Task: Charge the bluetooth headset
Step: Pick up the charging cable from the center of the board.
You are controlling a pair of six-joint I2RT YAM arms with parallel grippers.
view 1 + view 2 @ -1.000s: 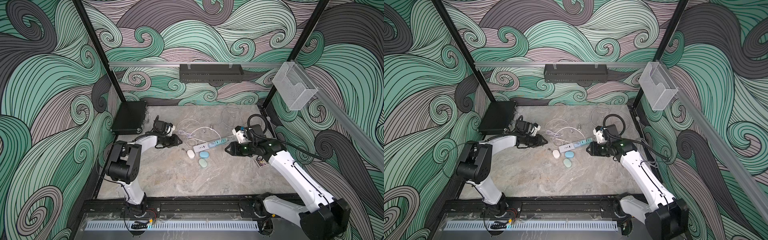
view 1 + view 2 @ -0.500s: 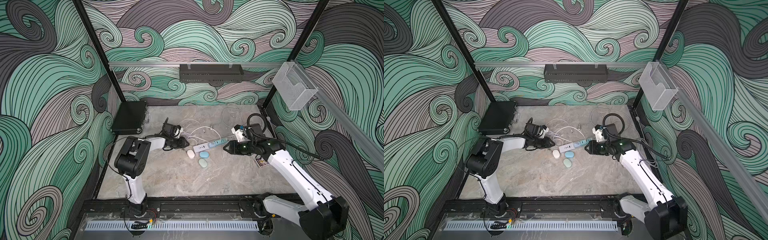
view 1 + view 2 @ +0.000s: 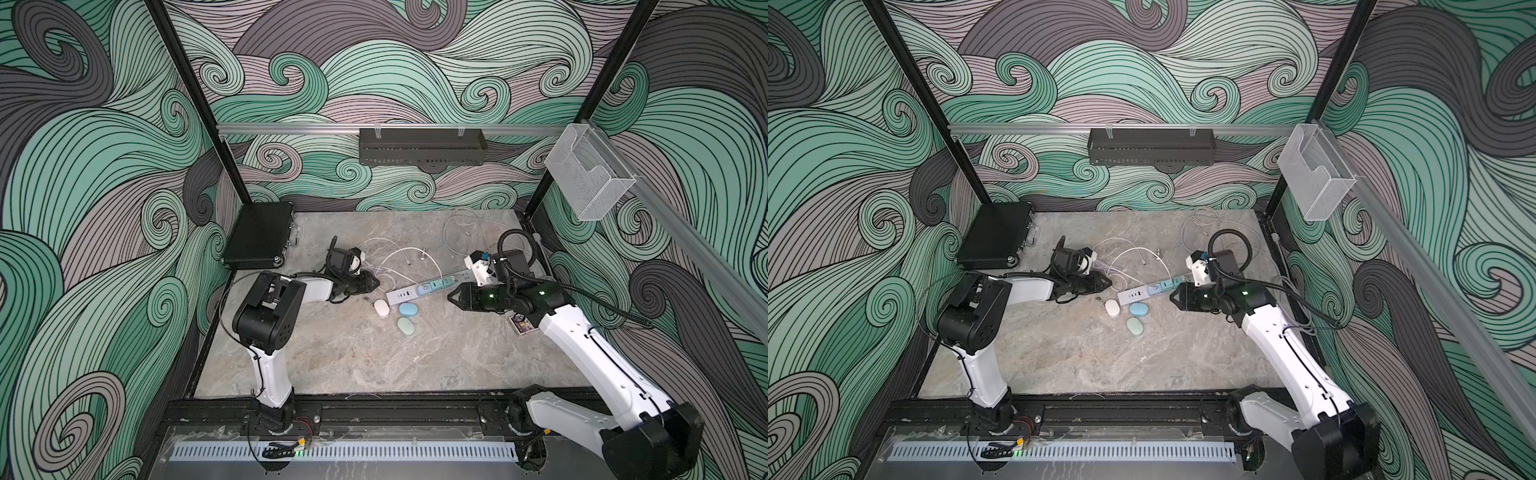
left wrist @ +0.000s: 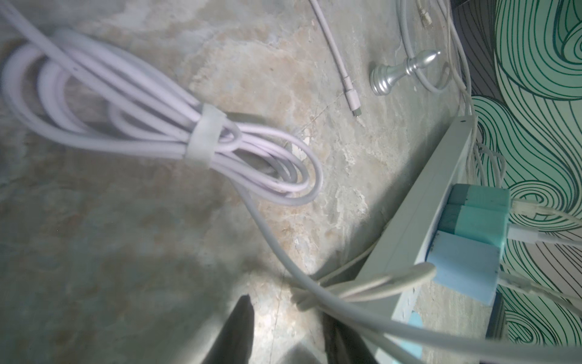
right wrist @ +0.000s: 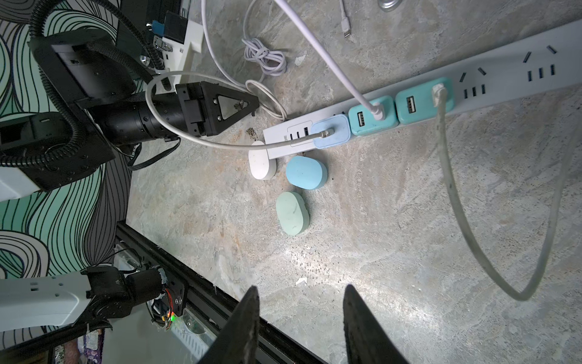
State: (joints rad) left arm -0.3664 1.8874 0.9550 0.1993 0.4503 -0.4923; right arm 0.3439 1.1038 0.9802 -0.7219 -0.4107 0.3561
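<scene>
Headset cases (image 3: 406, 326) lie in the middle of the surface (image 3: 332, 353), three of them: a white case (image 3: 381, 308), a blue case (image 3: 408, 309) and a green case (image 3: 1135, 326), all near the end of the power strip (image 3: 401, 295). Which one must be charged, I cannot tell. In both top views the left pincer (image 3: 374, 285) points at this end from one side and the right pincer (image 3: 452, 296) from the opposite side.

In the left wrist view its fingers (image 4: 239, 331) stand partly apart with bare surface between them. A grey cable (image 4: 277, 245) passes close over one finger and is not pinched. A tied bundle of cable (image 4: 204, 138) lies ahead, and a free plug (image 4: 354, 105) lies beside a metal knob (image 4: 387, 78).

In the right wrist view the right pincer (image 5: 300, 290) is spread and empty. The white case touches the strip, the blue one is just beside it, the green one a little apart; no cable enters any of them. The charger cable (image 5: 220, 143) from the light-blue charger (image 5: 332, 130) seems to loop over the left arm.

I think this loop is the danger: if the left arm pulls away, it may drag the strip and push the light cases. Also, a pinch on one case can knock its close neighbour.
</scene>
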